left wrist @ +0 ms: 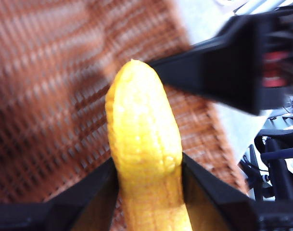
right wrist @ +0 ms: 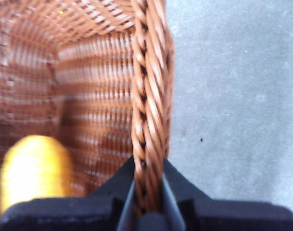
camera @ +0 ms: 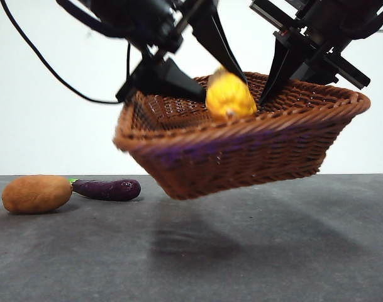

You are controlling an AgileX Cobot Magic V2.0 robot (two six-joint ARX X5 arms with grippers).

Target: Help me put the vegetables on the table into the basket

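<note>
We take this for a robotics lab or test bench rather than a home or kitchen. Across the lower part of the front view runs a bare, dark grey speckled tabletop (camera: 292, 251), and behind it, filling the upper half, stands a plain white backdrop with no furniture or decoration. Black robot arms come in from the top edge, and a loose black cable (camera: 43, 63) hangs in the upper left. At the right edge of the left wrist view we see more black machine parts and wiring beyond the tabletop.
</note>
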